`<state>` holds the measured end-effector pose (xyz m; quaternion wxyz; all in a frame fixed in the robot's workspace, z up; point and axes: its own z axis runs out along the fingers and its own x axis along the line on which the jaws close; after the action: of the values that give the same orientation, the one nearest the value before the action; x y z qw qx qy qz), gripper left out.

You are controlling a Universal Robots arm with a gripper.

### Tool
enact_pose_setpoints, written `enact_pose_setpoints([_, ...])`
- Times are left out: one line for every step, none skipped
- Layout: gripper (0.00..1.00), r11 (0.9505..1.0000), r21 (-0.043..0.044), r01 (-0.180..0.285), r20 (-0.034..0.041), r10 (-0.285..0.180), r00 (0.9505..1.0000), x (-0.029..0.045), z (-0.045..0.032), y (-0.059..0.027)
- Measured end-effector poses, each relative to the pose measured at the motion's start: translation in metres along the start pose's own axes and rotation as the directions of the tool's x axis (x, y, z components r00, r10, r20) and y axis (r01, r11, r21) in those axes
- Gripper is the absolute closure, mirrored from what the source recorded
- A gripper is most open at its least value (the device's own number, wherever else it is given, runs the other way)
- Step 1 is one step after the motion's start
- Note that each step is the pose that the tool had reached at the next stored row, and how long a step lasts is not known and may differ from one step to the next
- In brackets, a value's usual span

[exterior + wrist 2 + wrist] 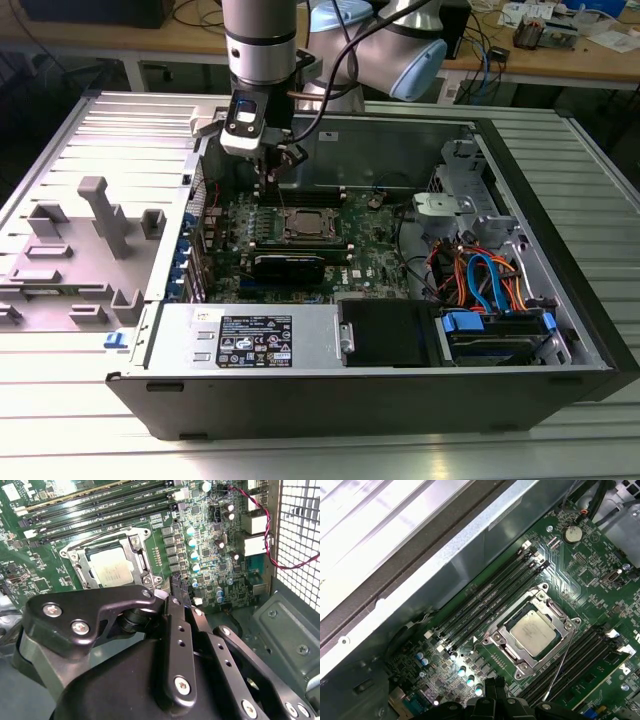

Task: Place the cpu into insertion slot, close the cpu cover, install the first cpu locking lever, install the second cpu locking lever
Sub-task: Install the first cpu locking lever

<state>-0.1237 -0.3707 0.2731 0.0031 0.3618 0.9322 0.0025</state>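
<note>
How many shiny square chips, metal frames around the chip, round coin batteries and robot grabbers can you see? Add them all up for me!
cpu, the shiny square chip: 1
cpu cover, the metal frame around it: 1
coin battery: 1
gripper: 1
Total: 4

1. This is a robotics lab or workshop: a robot arm (260, 50) stands over an open computer case (330, 390) on a ribbed metal table (60, 400).
2. Wooden workbenches (560, 62) along the far side carry cables (487, 48) and loose electronic parts.
</note>
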Motion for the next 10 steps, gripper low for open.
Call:
enact_pose_setpoints([0.89,1.0000,0.0000,0.004,0.0000,-0.004,1.0000,0.0000,0.0000,0.0000])
enact_pose_setpoints([0.89,1.0000,0.0000,0.010,-0.0001,-0.010,1.0000,0.0000,0.0000,0.0000])
enact_pose_setpoints([0.89,0.9998,-0.0001,0.019,-0.0002,-0.019,0.9998,0.0000,0.0000,0.0000])
enact_pose_setpoints([0.89,0.9996,-0.0001,0.029,-0.0002,-0.029,0.9996,0.0000,0.0000,0.0000])
enact_pose_setpoints([0.89,0.9990,-0.0001,0.045,-0.0003,-0.045,0.9990,0.0001,0.0000,0.0000])
enact_pose_setpoints([0.89,0.9983,-0.0002,0.058,-0.0004,-0.058,0.9983,0.0001,0.0000,-0.0001])
enact_pose_setpoints([0.89,0.9972,-0.0003,0.075,-0.0006,-0.075,0.9972,0.0002,0.0000,-0.0002])
enact_pose_setpoints([0.89,0.9961,-0.0004,0.089,-0.0006,-0.089,0.9961,0.0003,0.0000,-0.0004])
enact_pose_setpoints([0.89,0.9946,-0.0004,0.104,-0.0008,-0.104,0.9946,0.0004,0.0000,-0.0005])
enact_pose_setpoints([0.89,0.9934,-0.0006,0.115,-0.0008,-0.115,0.9934,0.0004,0.0000,-0.0005])
